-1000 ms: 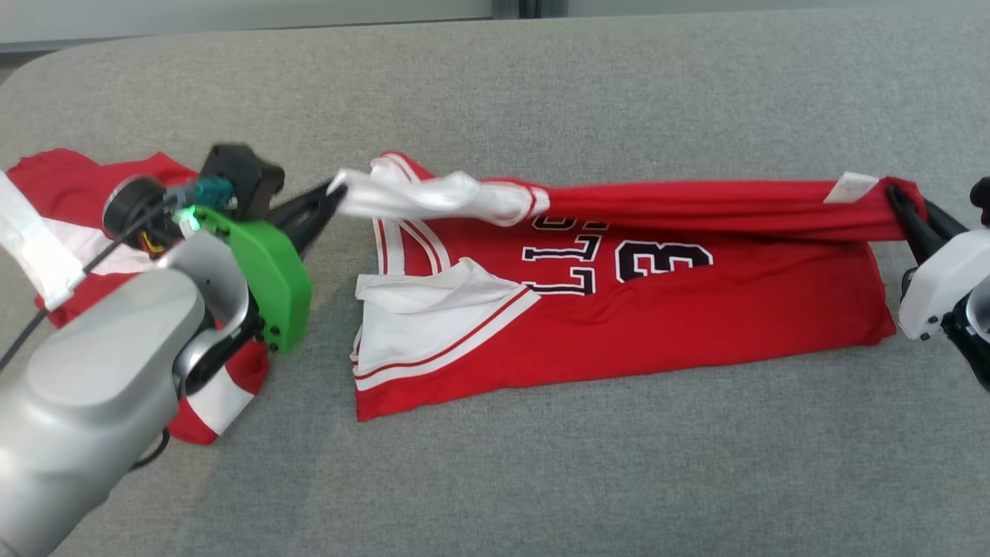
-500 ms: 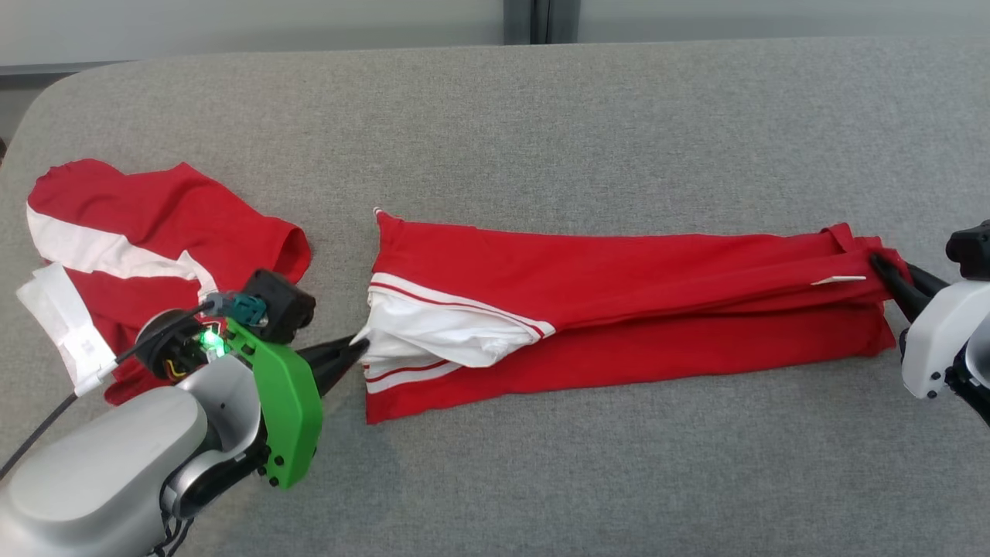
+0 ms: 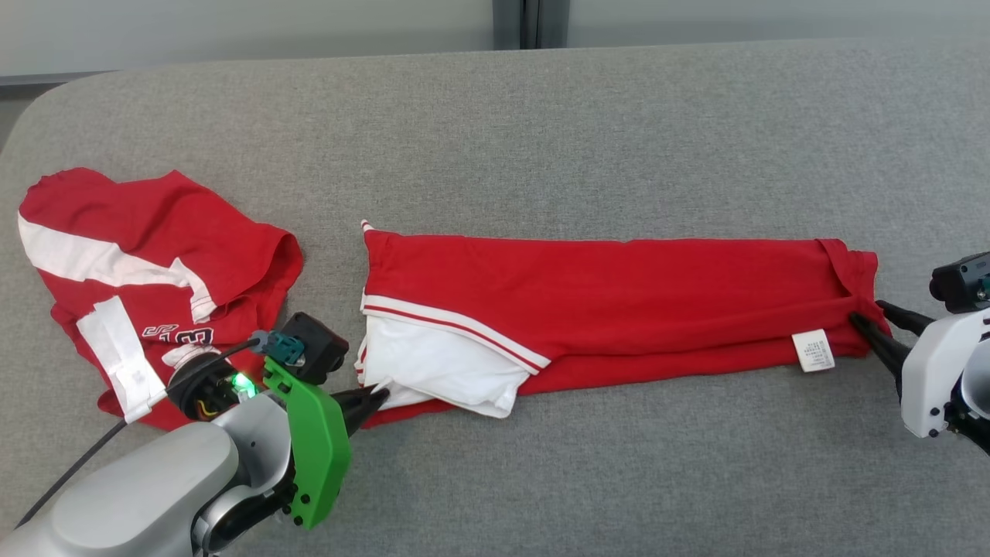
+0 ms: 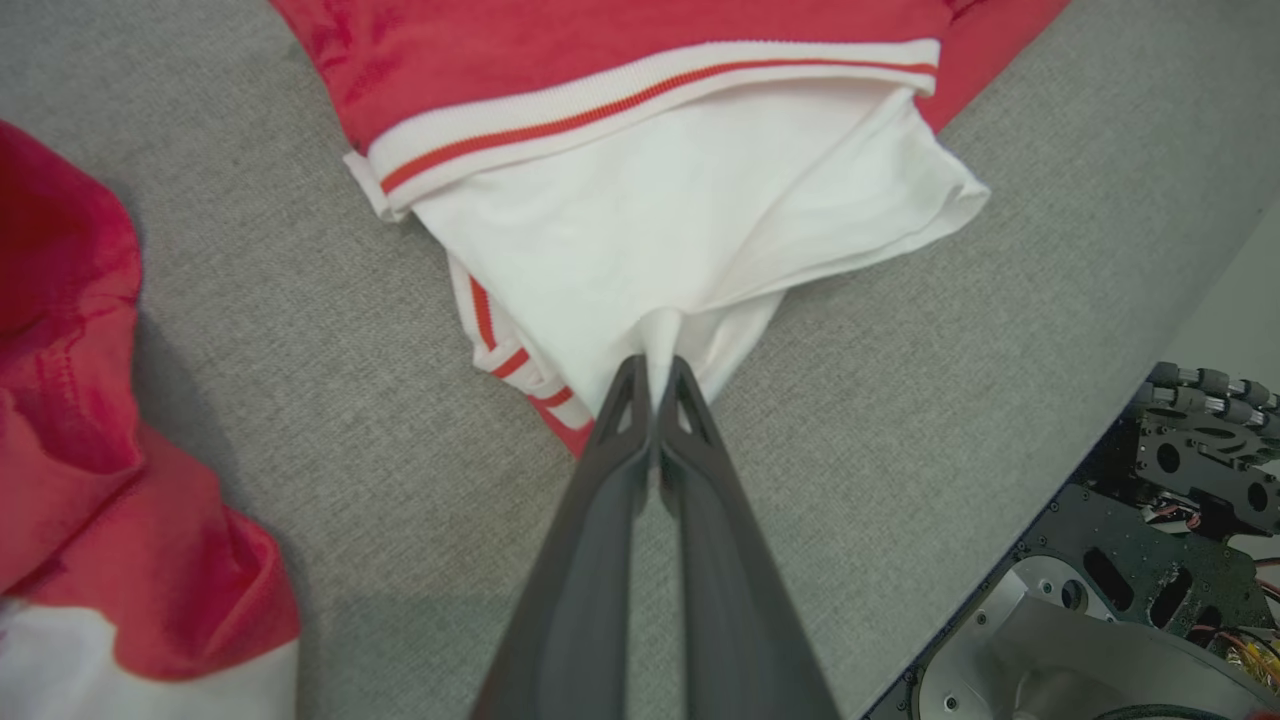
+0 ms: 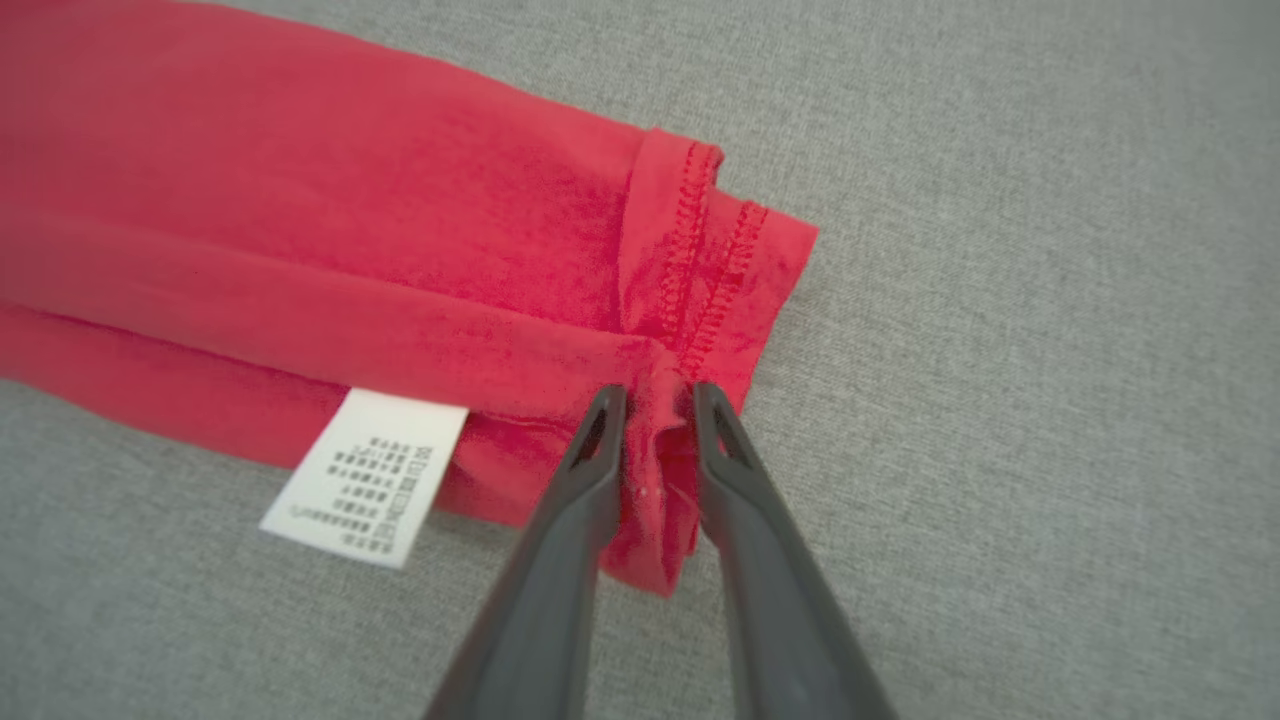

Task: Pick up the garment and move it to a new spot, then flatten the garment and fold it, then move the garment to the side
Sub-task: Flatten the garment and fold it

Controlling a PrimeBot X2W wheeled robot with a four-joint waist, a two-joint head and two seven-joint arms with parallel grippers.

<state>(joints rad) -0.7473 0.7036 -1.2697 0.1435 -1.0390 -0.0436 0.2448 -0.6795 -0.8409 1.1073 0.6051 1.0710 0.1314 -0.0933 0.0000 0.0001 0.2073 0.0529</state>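
Observation:
The garment, a red jersey with white trim, lies as a long flat strip across the grey surface, folded lengthwise. My left gripper is at its left end near the front edge. In the left wrist view the left gripper is shut on a pinch of the white fabric of the garment. My right gripper is at the strip's right end. The right wrist view has the right gripper with fingers parted and a bunch of the hem of the garment lying between them. A white care label sticks out beside it.
Another red and white jersey lies crumpled at the left, close to my left arm. The grey padded surface runs wide in front of and behind the strip. My base shows at the surface's edge in the left wrist view.
The lifted far edge of the garment came toward me and down, covering the printed front. Both grippers lowered with it. The right fingers have parted; the left stays shut.

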